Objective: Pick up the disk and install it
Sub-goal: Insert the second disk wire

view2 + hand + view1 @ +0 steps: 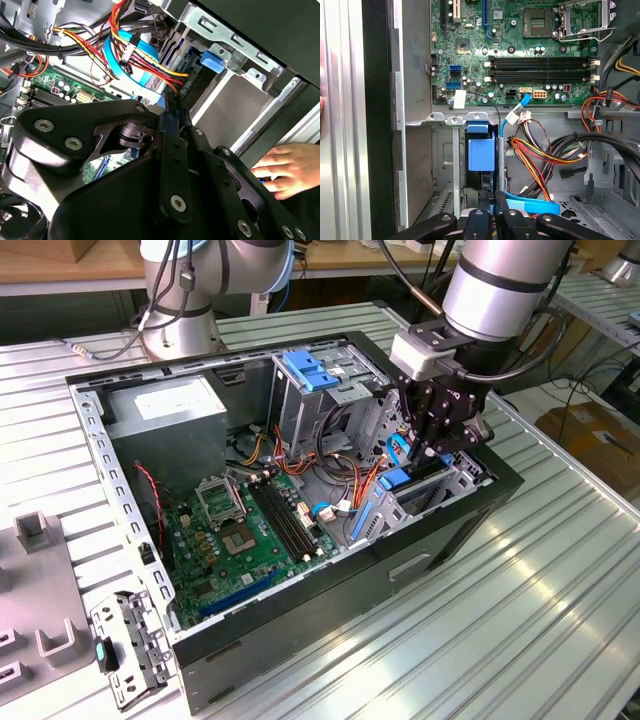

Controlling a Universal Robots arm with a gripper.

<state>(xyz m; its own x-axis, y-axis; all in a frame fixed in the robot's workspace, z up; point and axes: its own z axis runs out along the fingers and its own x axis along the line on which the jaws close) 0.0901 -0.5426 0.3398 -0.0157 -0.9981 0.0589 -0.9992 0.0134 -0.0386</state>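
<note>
1. Gripper (pixel 493 212): in the first wrist view I see the fingers drawn nearly together on a thin blue edge. The fingertips themselves are cut off by the linkage.
2. The disk (pixel 481 152): it stands on edge in the drive bay (pixel 470 475), toward the exterior view's right, with its blue rail end (pixel 405 480) just below the gripper (pixel 425 455). The metal body and label are hidden, so I can read no print.
3. A person's hand (pixel 290 167): it rests outside the computer case (pixel 100 440) and is partly cut off by the gripper linkage in the second wrist view.
4. Cables (pixel 545 150): a red, orange, yellow and black bundle beside the bay, whose ends I cannot trace.
5. Motherboard (pixel 250 530): green, lying flat in the case. The markings are too small to read.
6. Power supply (pixel 165 410): a grey box at the exterior view's upper left. The print on its white label is illegible.
</note>
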